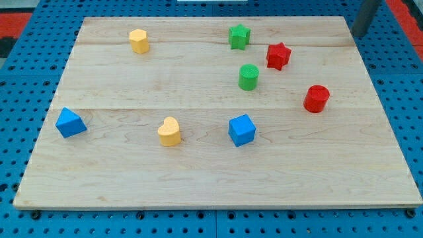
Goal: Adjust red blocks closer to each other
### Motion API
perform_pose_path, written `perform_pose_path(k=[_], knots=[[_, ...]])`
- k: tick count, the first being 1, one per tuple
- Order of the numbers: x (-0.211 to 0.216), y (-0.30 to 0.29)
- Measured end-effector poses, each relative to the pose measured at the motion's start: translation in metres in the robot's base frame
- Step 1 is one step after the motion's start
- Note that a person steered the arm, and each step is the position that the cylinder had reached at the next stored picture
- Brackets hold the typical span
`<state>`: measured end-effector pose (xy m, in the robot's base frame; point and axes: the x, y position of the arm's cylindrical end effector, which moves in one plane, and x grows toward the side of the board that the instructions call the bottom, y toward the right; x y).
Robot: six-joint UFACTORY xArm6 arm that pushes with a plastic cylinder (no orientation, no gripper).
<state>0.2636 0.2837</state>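
Board [198, 178]: pale wood with a faint lengthwise grain. Base [20, 39]: blue, patterned with a regular grid of dark holes. Blocks: red star [278, 55], red cylinder [316, 98], green star [239, 36], green cylinder [248, 77], blue cube [242, 129], blue wedge [70, 123], yellow heart [170, 131], yellow hexagon [139, 40]. Rod [365, 16]: dark grey.

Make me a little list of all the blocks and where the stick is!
board: wooden board
red blocks: red star and red cylinder, apart, at the view's right
green blocks: green star, green cylinder
yellow blocks: yellow hexagon, yellow heart
blue blocks: blue triangle, blue cube
my tip: the view's top right, touching no block
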Motion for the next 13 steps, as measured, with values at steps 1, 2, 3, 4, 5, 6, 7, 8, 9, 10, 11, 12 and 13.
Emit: perform_pose_path(k=[1,2,3,4,5,6,7,8,9,10,11,12,13], knots=[[0.008,-0.099],[0.022,-0.196],[0.046,-0.194],[0.063,-0.164],[0.069,-0.130],[0.078,-0.170],[0.139,-0.198],[0.185,-0.152],[0.202,-0.093],[0.194,-0.072],[0.176,-0.077],[0.194,-0.076],[0.191,-0.109]])
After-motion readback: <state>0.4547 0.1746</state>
